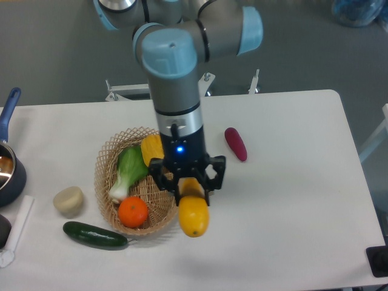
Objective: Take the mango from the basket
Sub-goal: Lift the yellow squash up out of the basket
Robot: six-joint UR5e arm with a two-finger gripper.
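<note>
My gripper is shut on the mango, a smooth yellow-orange oval fruit that hangs in the air over the basket's right rim and the table. The tan wicker basket sits on the white table to the lower left of the gripper. Inside it lie a round orange, a green leafy vegetable with a white stem and a yellow bell pepper, partly hidden behind the arm.
A dark green cucumber lies in front of the basket. To its left sits a beige lump. A purple-red vegetable lies to the right. A blue pot stands at the left edge.
</note>
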